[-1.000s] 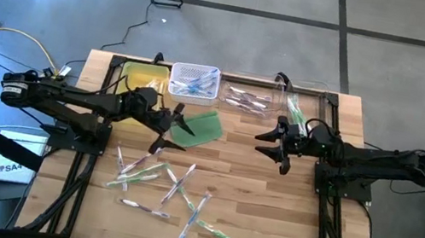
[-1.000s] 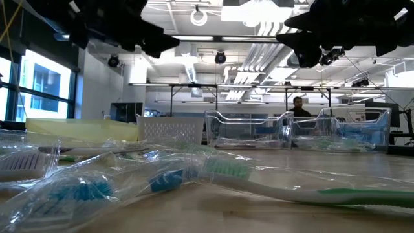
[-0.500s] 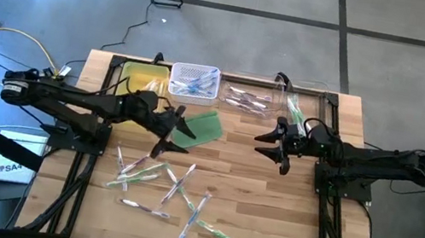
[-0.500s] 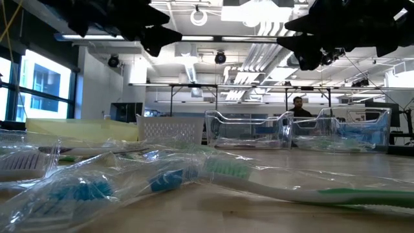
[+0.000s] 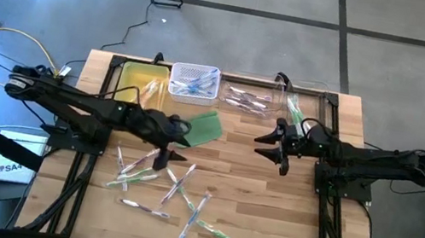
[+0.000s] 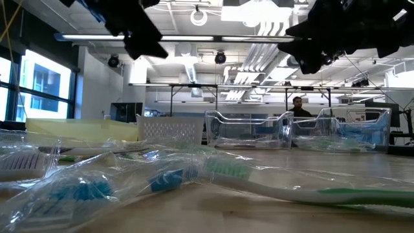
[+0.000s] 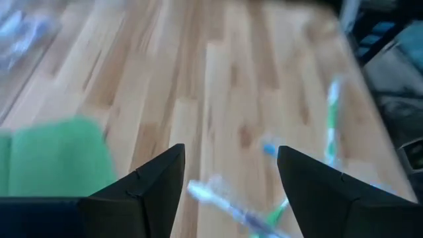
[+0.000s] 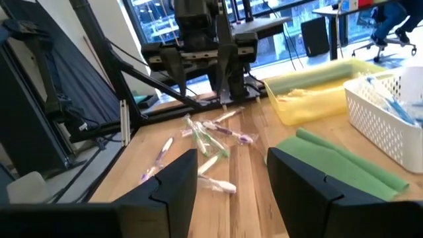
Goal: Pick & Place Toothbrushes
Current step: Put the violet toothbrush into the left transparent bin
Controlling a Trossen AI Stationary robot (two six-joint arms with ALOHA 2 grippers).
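From above, your left end effector point(image 5: 163, 147) hangs spread and empty just over the toothbrushes point(image 5: 170, 191) scattered on the counter point(image 5: 266, 214), beside the green pad point(image 5: 201, 126), likely to grab one. Your right end effector point(image 5: 275, 149) waits past the pad, spread, holding nothing.

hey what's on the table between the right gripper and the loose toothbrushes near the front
Only bare wood. In the high view the right gripper hangs open above the table, and nothing lies on the planks between it and the scattered toothbrushes.
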